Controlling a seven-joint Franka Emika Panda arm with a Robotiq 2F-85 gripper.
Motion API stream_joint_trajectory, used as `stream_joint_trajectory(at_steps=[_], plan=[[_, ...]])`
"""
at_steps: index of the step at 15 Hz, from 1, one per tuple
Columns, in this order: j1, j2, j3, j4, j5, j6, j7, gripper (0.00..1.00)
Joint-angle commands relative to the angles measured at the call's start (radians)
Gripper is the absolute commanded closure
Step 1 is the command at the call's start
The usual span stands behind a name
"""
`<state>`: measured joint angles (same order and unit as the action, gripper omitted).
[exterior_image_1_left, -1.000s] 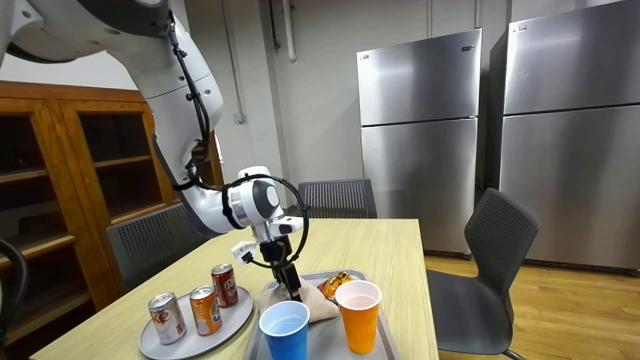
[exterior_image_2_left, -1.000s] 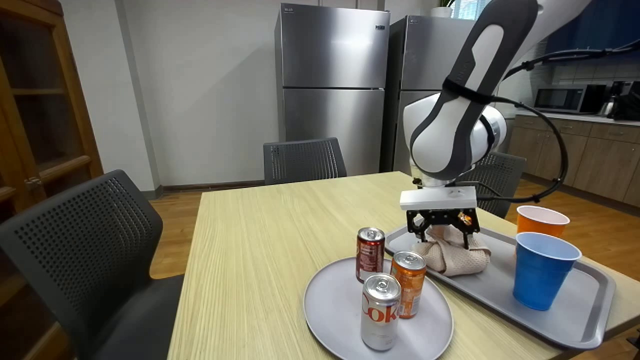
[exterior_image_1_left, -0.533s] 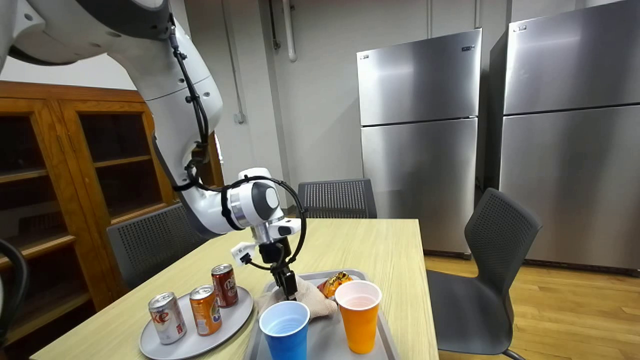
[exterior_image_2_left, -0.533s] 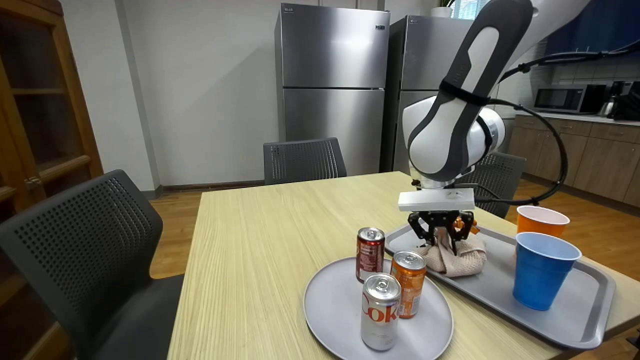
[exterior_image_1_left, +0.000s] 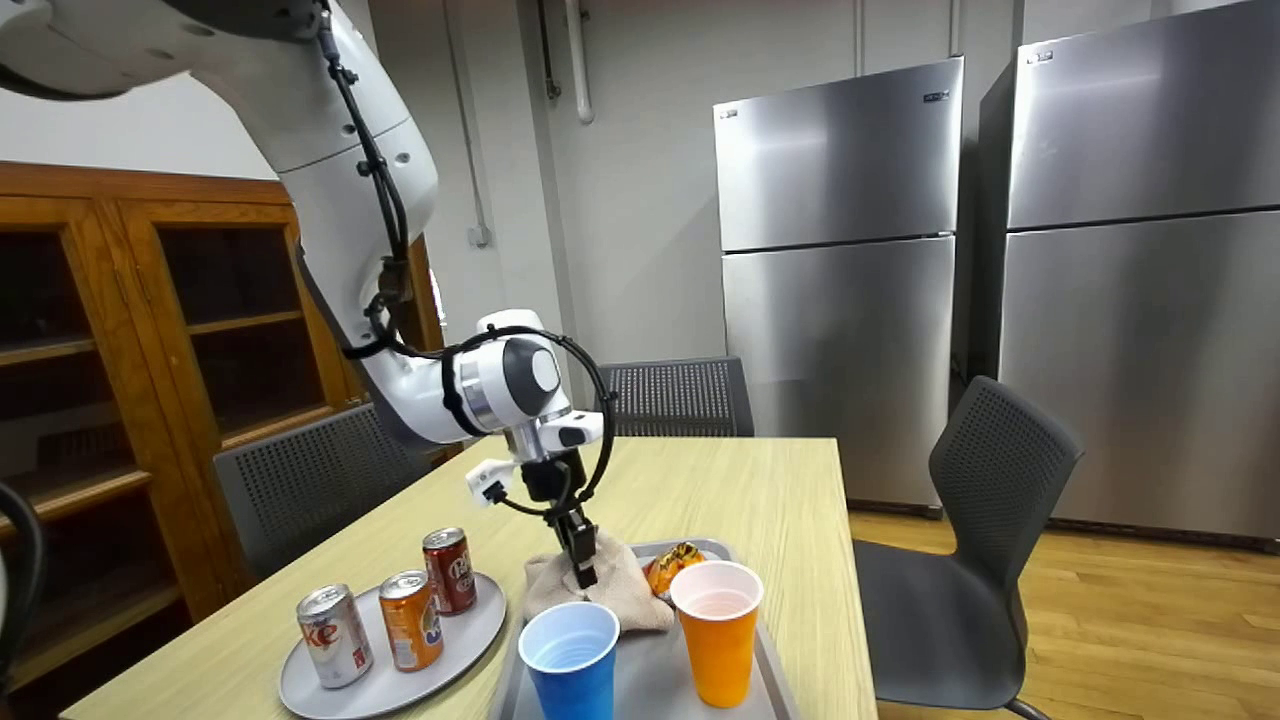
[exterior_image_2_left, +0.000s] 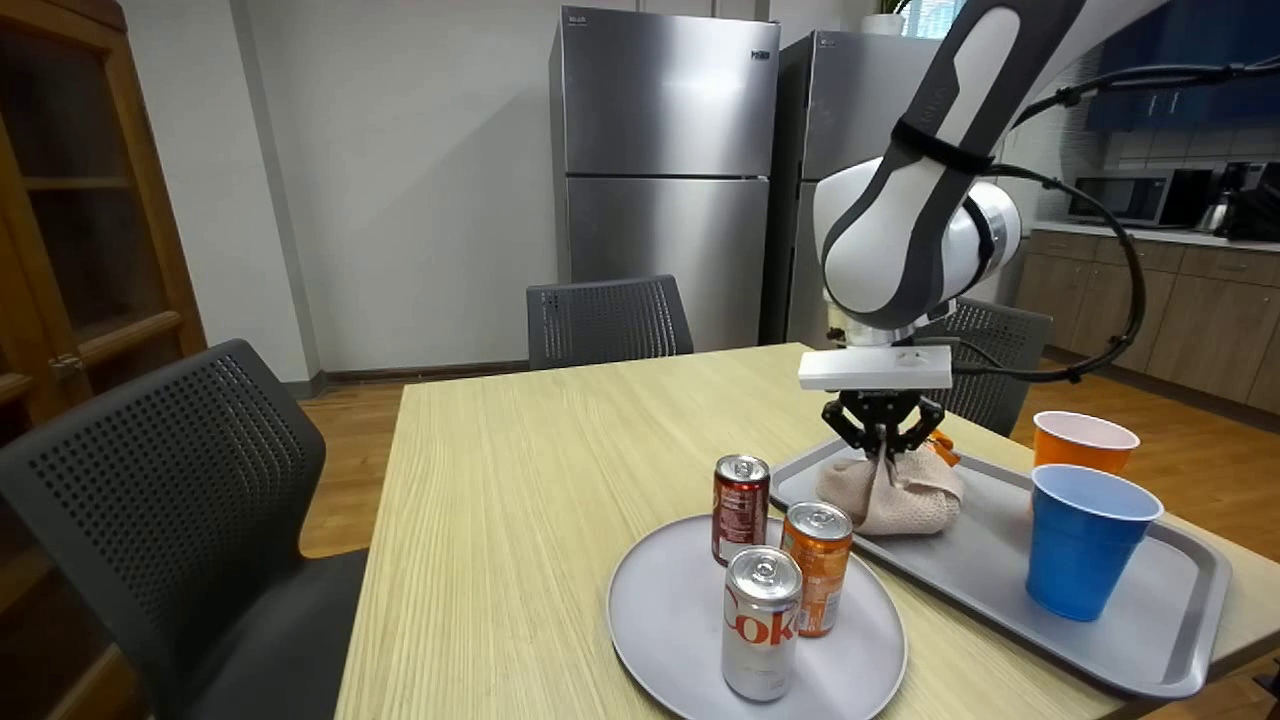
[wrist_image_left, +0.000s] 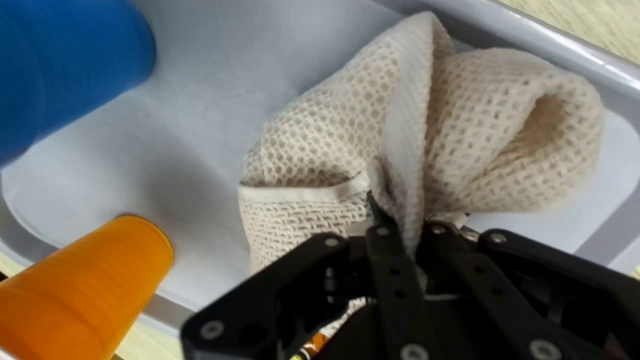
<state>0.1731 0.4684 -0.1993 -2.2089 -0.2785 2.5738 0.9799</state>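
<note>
Since the earlier moment, the gripper (exterior_image_2_left: 882, 452) has risen a little, its jaws have come together, and the cloth (exterior_image_2_left: 908, 500) has been drawn upward with it. Now the gripper is pinching a fold of this cloth; the bulk is directly below it, over the grey tray (exterior_image_2_left: 990, 565). In the wrist view, the blue cup (wrist_image_left: 75, 70) and the orange cup (wrist_image_left: 85, 295) are to the left of the gripper, both apart from it.
</note>
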Motion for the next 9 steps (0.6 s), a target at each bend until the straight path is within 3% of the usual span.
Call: stream_joint_trajectory(at_steps=[1,9], plan=[[0.023,-0.118,-0.007,-0.046,0.003,-0.032,0.027,0.98],[0.017,-0.254,0.064,-0.03,0.018,-0.027,0.059,0.98]])
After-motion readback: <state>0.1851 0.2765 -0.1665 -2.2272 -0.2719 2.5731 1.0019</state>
